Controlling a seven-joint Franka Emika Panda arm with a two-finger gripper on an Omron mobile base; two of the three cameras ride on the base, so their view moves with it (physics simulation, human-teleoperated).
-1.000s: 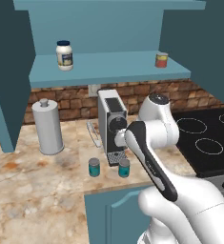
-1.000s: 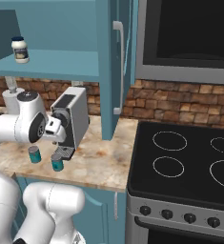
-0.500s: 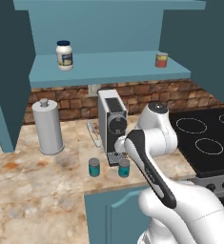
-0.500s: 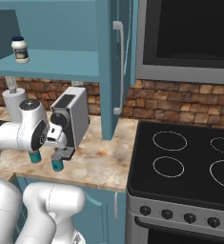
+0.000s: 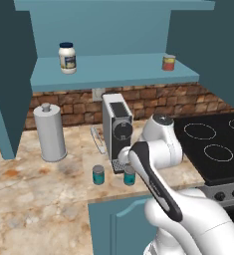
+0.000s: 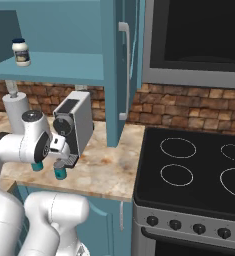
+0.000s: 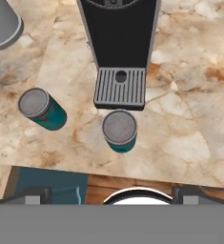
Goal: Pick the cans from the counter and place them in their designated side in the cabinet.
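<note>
Two teal cans stand on the marbled counter (image 5: pixel 34 199) in front of the coffee machine (image 5: pixel 117 127). The left can (image 5: pixel 98 175) (image 6: pixel 37 166) (image 7: pixel 41 108) stands apart from the right can (image 5: pixel 130 175) (image 6: pixel 61 173) (image 7: pixel 119 131), which sits just before the machine's drip tray. My gripper (image 6: pixel 64 163) (image 7: pixel 112 194) hangs open right above the right can, pointing down, with nothing between its fingers. The cabinet (image 5: pixel 113 69) (image 6: pixel 64 67) is open above the counter.
On the cabinet shelf are a white jar (image 5: pixel 67 57) (image 6: pixel 21 51) at the left and a red-orange can (image 5: pixel 169 62) at the right. A grey canister (image 5: pixel 50 132) (image 6: pixel 15 105) (image 7: pixel 1 24) stands left of the machine. The black stovetop (image 5: pixel 213 139) (image 6: pixel 199 170) lies to the right.
My hand has dropped down in front of the coffee machine toward the right can. The jaws stayed wide open and the cans have not moved.
</note>
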